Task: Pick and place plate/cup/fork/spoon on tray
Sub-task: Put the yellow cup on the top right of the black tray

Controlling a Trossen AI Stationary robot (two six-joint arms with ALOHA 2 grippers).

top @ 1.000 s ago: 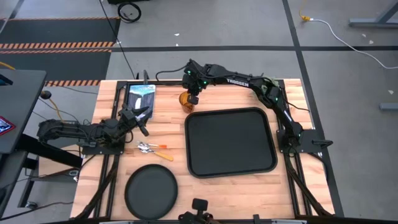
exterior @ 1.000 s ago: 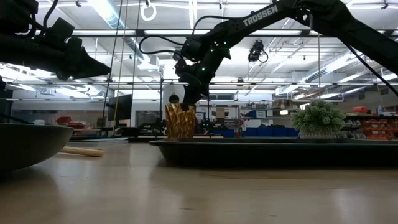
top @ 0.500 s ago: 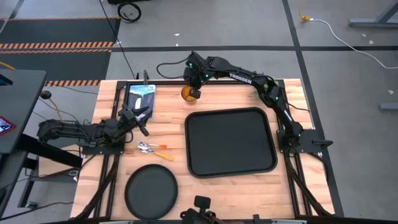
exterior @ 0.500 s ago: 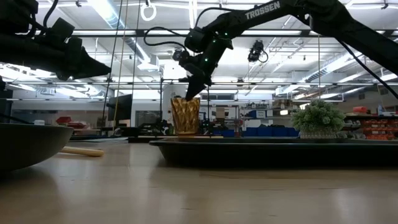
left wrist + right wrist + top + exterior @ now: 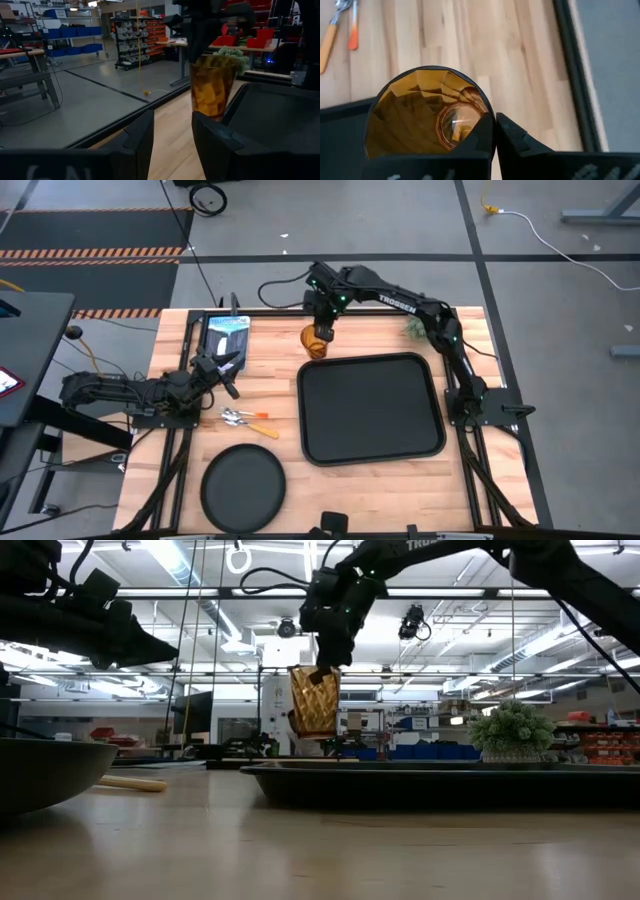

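Note:
My right gripper (image 5: 321,330) is shut on the amber cup (image 5: 316,342), which it holds in the air over the far left corner of the black tray (image 5: 370,408). The cup also shows in the low view (image 5: 315,700) and the left wrist view (image 5: 211,85). The round black plate (image 5: 243,485) lies flat near the table's front edge. The orange-handled fork and spoon (image 5: 250,418) lie side by side left of the tray. My left gripper (image 5: 228,366) waits open and empty at the table's left (image 5: 172,145). My right gripper (image 5: 493,131) holds the cup by its rim (image 5: 488,113), one finger inside the cup and one outside. The fingers come from above, pointing down. The cup hangs upright below them, mouth up, lifted clear of table and tray (image 5: 315,730).
A blue and whitish flat packet (image 5: 225,335) lies at the far left of the table. A small green plant (image 5: 415,326) stands at the far right, behind the tray. The tray's inside (image 5: 385,430) is bare.
My right gripper has gone up and toward the table's right edge with the cup. The cup stood on the table a second ago and now hangs clear of it, by the tray's far left corner.

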